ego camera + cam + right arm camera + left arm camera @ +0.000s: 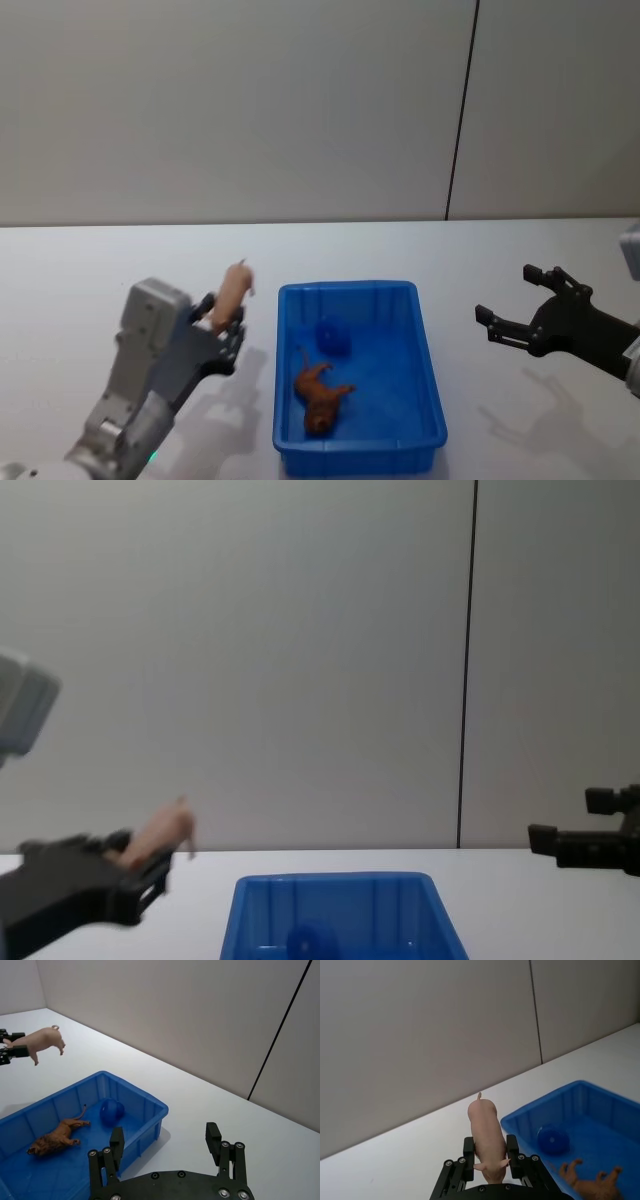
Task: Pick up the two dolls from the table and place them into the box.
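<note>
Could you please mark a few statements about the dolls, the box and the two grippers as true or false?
1. The left gripper is shut on the pink pig doll. True.
2. The brown lion doll lies on the table. False: it lies inside the blue box.
3. The right gripper is open and holds nothing. True.
4. The pig is already inside the box. False: it is held up, to the left of the box.
5. The box also holds a blue ball. True.
</note>
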Controlling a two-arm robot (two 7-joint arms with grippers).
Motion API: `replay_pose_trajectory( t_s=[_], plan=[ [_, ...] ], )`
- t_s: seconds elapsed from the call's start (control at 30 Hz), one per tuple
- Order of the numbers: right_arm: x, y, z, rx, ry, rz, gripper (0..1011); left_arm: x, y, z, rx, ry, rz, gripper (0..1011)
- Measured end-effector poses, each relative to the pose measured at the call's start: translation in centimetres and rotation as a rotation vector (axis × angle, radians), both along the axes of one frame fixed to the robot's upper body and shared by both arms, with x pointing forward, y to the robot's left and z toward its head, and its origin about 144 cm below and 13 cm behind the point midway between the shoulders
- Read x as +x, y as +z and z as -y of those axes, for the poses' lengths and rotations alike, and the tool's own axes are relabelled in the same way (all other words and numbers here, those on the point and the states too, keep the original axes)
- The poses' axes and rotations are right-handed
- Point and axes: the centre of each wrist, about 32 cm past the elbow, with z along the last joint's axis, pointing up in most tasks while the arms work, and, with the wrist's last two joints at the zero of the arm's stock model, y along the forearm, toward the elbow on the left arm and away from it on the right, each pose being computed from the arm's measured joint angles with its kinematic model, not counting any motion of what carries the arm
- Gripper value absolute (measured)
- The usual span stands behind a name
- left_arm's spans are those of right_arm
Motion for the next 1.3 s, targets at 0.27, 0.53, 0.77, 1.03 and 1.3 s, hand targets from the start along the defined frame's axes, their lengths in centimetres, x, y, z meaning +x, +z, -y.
replay_pose_trajectory(
  t_s=[0.27,0.53,0.77,1.03,1.3],
  plan=[
    [0.0,0.0,0.0,0.0,0.0,0.0,1001,1.7,1.6,2.8,-0.017,-0.105,0.048,387],
    [0.0,0.0,0.0,0.0,0.0,0.0,1001,2.8,1.9,5.1,-0.041,-0.181,0.057,486],
    [0.0,0.0,0.0,0.0,0.0,0.0,1001,3.1,2.1,6.2,-0.052,-0.209,0.066,705],
    [0.0,0.0,0.0,0.0,0.0,0.0,1001,2.9,2.6,6.4,-0.041,-0.216,0.095,954],
    [0.0,0.0,0.0,0.0,0.0,0.0,1001,2.6,3.1,6.2,-0.028,-0.21,0.121,1001]
  ],
)
